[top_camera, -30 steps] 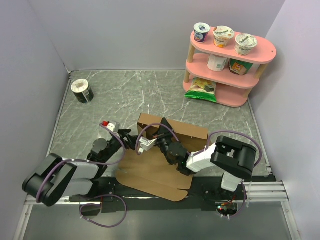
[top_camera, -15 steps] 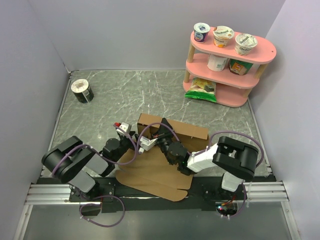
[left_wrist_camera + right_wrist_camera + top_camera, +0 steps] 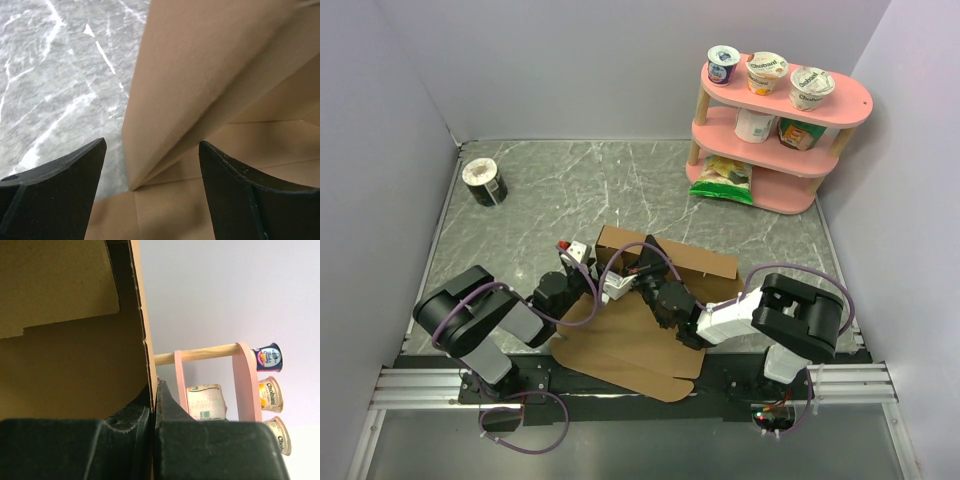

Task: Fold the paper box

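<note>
Pinching paper box (image 3: 630, 345) wall edge: right gripper (image 3: 154, 392) | left gripper (image 3: 150, 170) spread astride corner fold

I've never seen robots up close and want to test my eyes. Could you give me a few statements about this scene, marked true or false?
1. The right gripper pinches an edge of the cardboard box. True.
2. The left gripper is clamped shut on the cardboard. False: it is open, with a raised flap ahead of it.
3. Yogurt cups stand on the pink shelf's top level. True.
4. The dark container rests on the cardboard. False: it sits on the table near the far left corner, apart from the box.
</note>
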`<state>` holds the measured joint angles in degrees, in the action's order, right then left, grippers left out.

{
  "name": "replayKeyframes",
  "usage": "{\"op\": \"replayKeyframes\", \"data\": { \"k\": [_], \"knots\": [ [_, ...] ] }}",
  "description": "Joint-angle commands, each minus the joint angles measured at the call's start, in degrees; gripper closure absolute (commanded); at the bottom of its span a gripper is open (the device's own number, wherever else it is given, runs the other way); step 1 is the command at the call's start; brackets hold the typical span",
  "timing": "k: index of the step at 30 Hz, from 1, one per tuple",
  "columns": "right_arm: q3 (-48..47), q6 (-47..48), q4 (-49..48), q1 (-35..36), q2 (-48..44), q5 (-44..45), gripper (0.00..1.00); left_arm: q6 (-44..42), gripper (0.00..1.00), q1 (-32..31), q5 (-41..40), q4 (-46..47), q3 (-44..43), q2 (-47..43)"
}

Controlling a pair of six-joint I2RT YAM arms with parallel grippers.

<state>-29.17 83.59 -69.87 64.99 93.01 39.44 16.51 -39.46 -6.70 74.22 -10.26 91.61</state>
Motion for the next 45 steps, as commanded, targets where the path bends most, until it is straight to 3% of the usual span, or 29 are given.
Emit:
{"op": "replayKeyframes", "data": {
  "k": [1, 5, 14, 18, 27, 32, 36, 39, 45],
  "knots": [
    [0.5, -5.5, 1.0, 0.5, -1.2, -1.0, 1.0, -2.5, 0.21, -0.1, 2.6, 18.7, -3.3, -2.4],
    [0.5, -5.4, 0.8, 0.5, -0.9, -0.9, 1.0, -3.1, 0.26, 0.7, 4.5, 18.8, -3.6, -2.3],
    [0.3, -5.8, 2.0, 0.5, -1.4, -0.9, 1.0, -1.5, 0.49, 1.5, 4.9, 21.2, -4.8, 0.1],
    [0.3, -5.8, 2.0, 0.6, -1.3, -0.6, 1.0, -0.9, 0.63, 1.5, 2.0, 21.0, -6.0, 0.8],
    [0.1, -6.6, 2.7, 0.6, -0.9, -0.5, 1.0, -0.1, 0.81, 0.6, -5.5, 19.5, -7.3, 2.6],
    [-0.1, -7.0, 3.2, 0.6, -1.3, -0.5, 1.0, 1.3, 0.82, 0.4, -8.4, 18.9, -7.0, 3.0],
    [-0.1, -7.0, 3.4, 0.6, -0.9, -0.4, 1.0, 1.0, 0.72, 0.4, -4.6, 18.9, -7.3, 2.7],
    [-0.2, -7.0, 3.4, 0.6, -0.8, -0.2, 1.0, 0.7, 0.7, 0.4, -2.8, 17.5, -8.4, 2.4],
    [-0.2, -7.4, 4.2, 0.5, -1.5, -0.1, 1.0, 1.7, 0.87, 0.4, -6.9, 13.9, -9.2, 1.6]
  ]
}}
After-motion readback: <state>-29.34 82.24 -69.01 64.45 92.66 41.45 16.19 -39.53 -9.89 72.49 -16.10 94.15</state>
